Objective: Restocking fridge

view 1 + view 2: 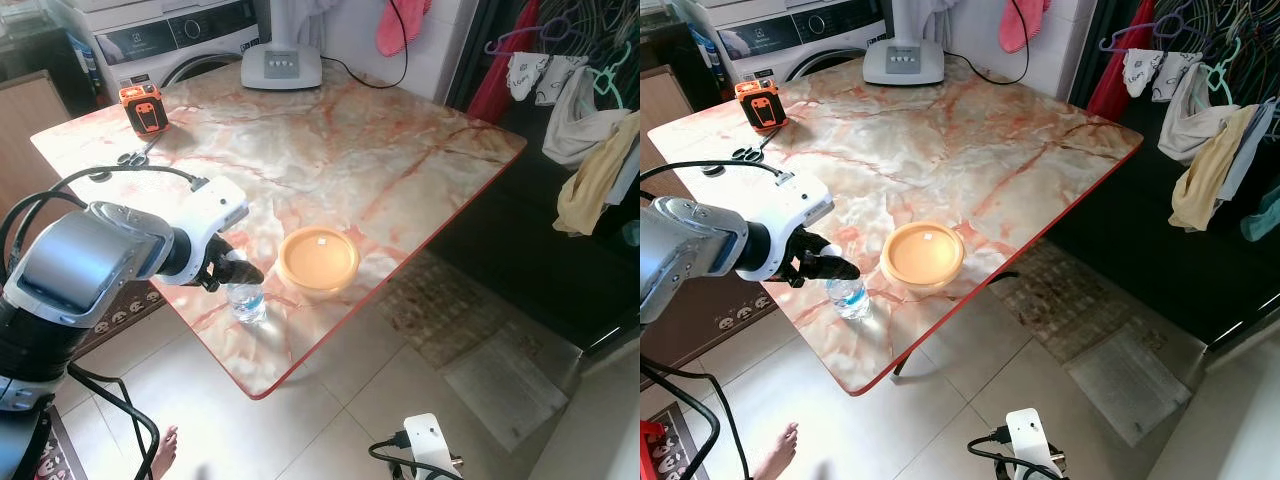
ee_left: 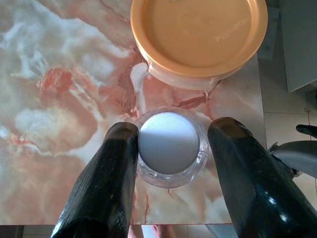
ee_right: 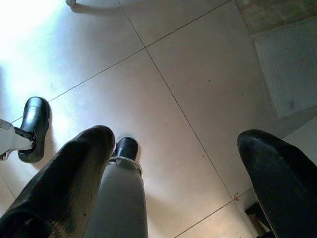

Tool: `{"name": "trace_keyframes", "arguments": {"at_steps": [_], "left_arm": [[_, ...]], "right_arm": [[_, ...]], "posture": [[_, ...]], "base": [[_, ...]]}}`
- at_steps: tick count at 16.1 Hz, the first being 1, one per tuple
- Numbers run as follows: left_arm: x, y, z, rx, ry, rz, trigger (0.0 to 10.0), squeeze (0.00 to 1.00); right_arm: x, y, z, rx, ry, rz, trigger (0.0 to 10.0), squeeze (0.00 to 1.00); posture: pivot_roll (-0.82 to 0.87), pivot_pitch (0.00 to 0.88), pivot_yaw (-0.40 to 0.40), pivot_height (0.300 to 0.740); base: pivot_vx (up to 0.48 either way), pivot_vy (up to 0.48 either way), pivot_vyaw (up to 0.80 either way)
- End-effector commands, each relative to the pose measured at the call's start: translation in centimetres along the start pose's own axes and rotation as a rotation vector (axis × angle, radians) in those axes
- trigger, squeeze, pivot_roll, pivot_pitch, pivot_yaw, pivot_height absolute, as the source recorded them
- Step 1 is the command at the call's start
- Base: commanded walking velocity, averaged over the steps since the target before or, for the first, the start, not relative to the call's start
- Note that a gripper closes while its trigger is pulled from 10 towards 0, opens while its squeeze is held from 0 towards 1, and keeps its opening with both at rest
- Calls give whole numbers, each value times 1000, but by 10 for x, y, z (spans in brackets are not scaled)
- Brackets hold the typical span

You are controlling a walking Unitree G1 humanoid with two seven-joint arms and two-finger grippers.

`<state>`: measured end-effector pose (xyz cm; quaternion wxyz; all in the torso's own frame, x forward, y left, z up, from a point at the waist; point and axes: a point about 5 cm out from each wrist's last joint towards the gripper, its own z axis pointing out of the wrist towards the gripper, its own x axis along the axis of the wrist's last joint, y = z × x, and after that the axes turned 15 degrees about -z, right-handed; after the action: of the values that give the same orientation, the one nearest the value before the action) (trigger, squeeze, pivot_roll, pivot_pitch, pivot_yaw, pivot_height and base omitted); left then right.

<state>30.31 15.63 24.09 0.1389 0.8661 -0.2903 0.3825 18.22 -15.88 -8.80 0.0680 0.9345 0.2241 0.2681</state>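
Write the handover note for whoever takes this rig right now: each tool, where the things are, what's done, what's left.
Left tool: open, fingers either side of the bottle's cap, not closed on it.
Right tool: open, idle, hanging over the floor tiles.
Bottle: upright near the table's front edge, just left of the orange-lidded tub, apart from it.
Done: left arm lined up on the bottle.
Left: close on the bottle, lift it, carry it to the fridge; the tub probably follows.
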Motion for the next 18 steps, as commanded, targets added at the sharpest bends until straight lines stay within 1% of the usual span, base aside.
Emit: {"name": "trace_keyframes", "arguments": {"at_steps": [1,2,3,4,5,7,9,12,13,14,17,18], "left_arm": [[-2,3,1,0,-10,14,7647,0],[-2,2,1,6,-14,15,7373,0],[-2,2,1,8,-14,16,5059,0],[-2,1,1,11,-14,16,4039,0],[-2,1,1,12,-13,16,3294,0],[-2,1,2,16,-8,16,3137,0],[-2,1,2,18,-5,16,3373,0],[-1,1,2,19,0,18,3333,0],[-1,1,2,20,0,17,3098,0],[-1,0,2,22,3,16,0,0],[0,-1,3,37,14,9,0,0],[0,-3,3,71,34,4,0,0]], "right_arm": [[-2,-1,0,4,-15,6,10000,0],[-2,-1,0,5,-15,5,10000,0],[-2,-1,0,6,-15,5,10000,0],[-2,-1,0,7,-15,5,10000,0],[-2,-1,0,8,-15,5,10000,0],[-3,-1,0,8,-15,5,10000,0],[-2,-2,0,9,-14,5,10000,0],[-3,-1,0,10,-15,3,10000,0],[-3,-1,0,10,-15,2,10000,0],[-3,-1,0,11,-15,2,10000,0],[-3,-1,0,13,-15,1,10000,0],[-3,-1,0,13,-16,2,10000,0]], "posture": [[97,71,-24,740],[100,71,-24,740],[100,71,-24,740],[102,72,-24,740],[102,72,-24,740],[102,73,-24,740],[101,74,-25,740],[103,74,-26,740],[102,74,-26,740],[103,74,-26,740],[103,74,-26,740],[103,74,-26,740]], "base": [[0,0,0],[0,0,0],[0,0,0],[0,0,0],[0,0,0],[0,0,0],[0,0,0],[0,0,0],[0,0,0],[0,0,0],[0,0,0],[0,0,0]]}}
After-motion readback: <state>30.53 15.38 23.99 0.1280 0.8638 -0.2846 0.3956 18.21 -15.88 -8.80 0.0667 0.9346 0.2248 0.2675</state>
